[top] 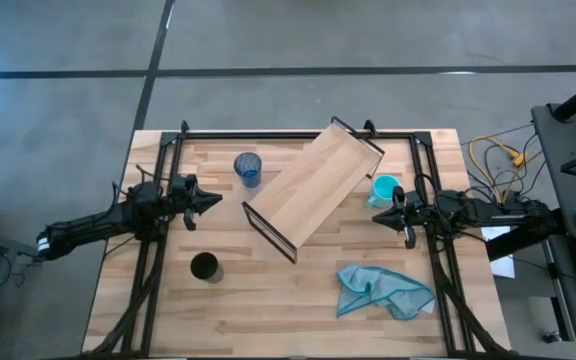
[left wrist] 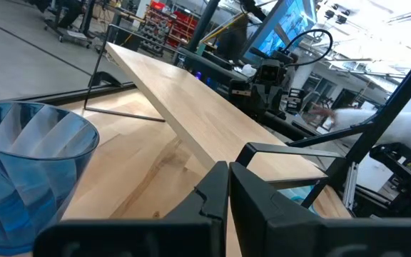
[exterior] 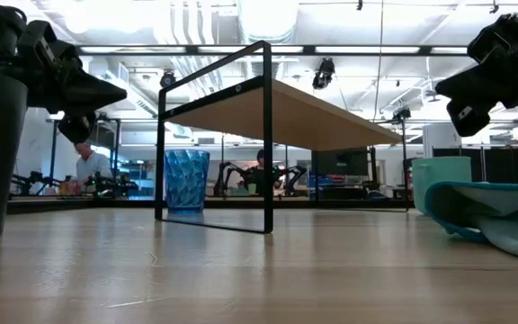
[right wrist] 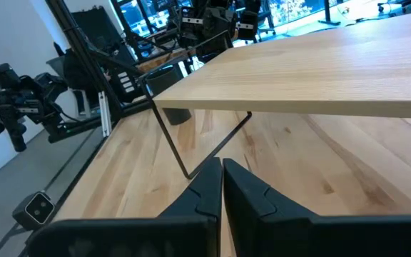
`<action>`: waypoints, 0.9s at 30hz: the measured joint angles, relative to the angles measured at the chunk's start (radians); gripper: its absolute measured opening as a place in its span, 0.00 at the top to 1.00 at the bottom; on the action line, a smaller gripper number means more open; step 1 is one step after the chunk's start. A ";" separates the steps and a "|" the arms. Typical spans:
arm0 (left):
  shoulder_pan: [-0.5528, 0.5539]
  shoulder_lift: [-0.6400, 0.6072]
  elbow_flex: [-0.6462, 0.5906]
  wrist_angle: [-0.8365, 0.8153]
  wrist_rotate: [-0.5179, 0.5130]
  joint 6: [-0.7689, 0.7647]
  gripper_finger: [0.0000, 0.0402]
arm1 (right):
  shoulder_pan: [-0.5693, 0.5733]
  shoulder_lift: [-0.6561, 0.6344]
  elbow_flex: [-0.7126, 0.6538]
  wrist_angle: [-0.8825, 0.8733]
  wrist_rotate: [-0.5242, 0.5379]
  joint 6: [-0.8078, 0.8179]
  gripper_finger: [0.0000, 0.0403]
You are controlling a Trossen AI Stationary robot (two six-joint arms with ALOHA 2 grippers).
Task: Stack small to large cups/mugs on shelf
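The shelf (top: 313, 185), a light-wood plank on black wire-frame ends, stands slantwise at the table's middle on its two end frames. The blue tumbler (top: 247, 167) stands upright to its left; it also shows in the left wrist view (left wrist: 27, 178). The black cup (top: 205, 267) stands near the table's left front. The teal mug (top: 384, 189) stands right of the shelf. My left gripper (top: 214, 200) is shut and empty, hovering at the table's left between tumbler and black cup. My right gripper (top: 376, 215) is shut and empty, beside the teal mug.
A crumpled teal cloth (top: 383, 292) lies at the table's right front. Black frame rails (top: 158, 240) run along the table's left, right and far edges. Bare tabletop (top: 278, 300) lies in front of the shelf.
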State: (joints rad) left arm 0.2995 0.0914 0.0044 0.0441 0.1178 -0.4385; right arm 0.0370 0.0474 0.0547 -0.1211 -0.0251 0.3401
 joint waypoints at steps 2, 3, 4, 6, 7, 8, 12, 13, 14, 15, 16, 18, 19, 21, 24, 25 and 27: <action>0.000 0.000 0.000 0.000 0.000 0.000 1.00 | 0.000 0.000 0.000 0.000 0.001 0.000 0.98; 0.000 0.000 0.000 0.000 0.000 0.000 1.00 | 0.000 0.000 0.000 0.000 0.012 0.000 0.98; 0.000 0.000 0.000 0.000 0.000 0.000 1.00 | 0.000 0.000 0.000 0.000 0.048 0.000 0.98; 0.000 0.000 0.000 0.000 0.000 0.000 1.00 | -0.001 0.001 0.000 0.013 0.144 0.000 0.98; 0.000 0.000 0.000 0.000 0.000 0.000 1.00 | -0.001 0.000 0.000 0.020 0.183 0.000 0.98; 0.000 0.000 0.000 0.000 0.000 0.000 1.00 | -0.001 0.000 0.000 0.026 0.212 0.000 0.98; 0.000 0.000 0.000 0.000 0.000 0.000 1.00 | 0.000 0.000 0.000 0.028 0.247 0.000 0.98; 0.000 0.000 0.000 0.000 0.000 0.000 1.00 | 0.000 0.000 0.000 0.028 0.247 0.000 0.98; 0.000 0.000 0.000 0.000 0.000 0.000 1.00 | 0.000 0.000 0.000 0.028 0.247 0.000 0.98; 0.000 0.000 0.000 0.000 0.000 0.001 1.00 | 0.000 0.000 0.000 0.027 0.247 0.000 0.98; 0.000 0.000 0.000 -0.001 0.000 0.009 1.00 | 0.000 0.000 0.000 0.028 0.247 0.000 0.98; 0.000 0.000 0.000 -0.005 0.000 0.031 1.00 | 0.000 0.000 0.000 0.027 0.247 -0.001 0.98; 0.000 0.000 0.000 -0.005 0.000 0.032 1.00 | 0.000 0.000 0.000 0.027 0.247 -0.021 0.98; 0.000 0.000 0.000 -0.005 0.000 0.033 1.00 | 0.000 0.000 0.000 0.028 0.247 -0.062 0.98; 0.000 0.000 0.000 -0.005 0.000 0.030 1.00 | 0.000 0.000 0.000 0.028 0.247 -0.085 0.98; 0.000 0.000 0.000 -0.005 0.000 0.029 1.00 | 0.000 0.000 0.000 0.028 0.247 -0.086 0.98; 0.000 0.000 0.000 -0.005 0.000 0.029 1.00 | 0.000 0.000 0.000 0.031 0.247 -0.087 0.98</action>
State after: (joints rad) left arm 0.2996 0.0914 0.0044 0.0387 0.1181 -0.4099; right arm 0.0368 0.0475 0.0551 -0.0902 0.2217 0.2535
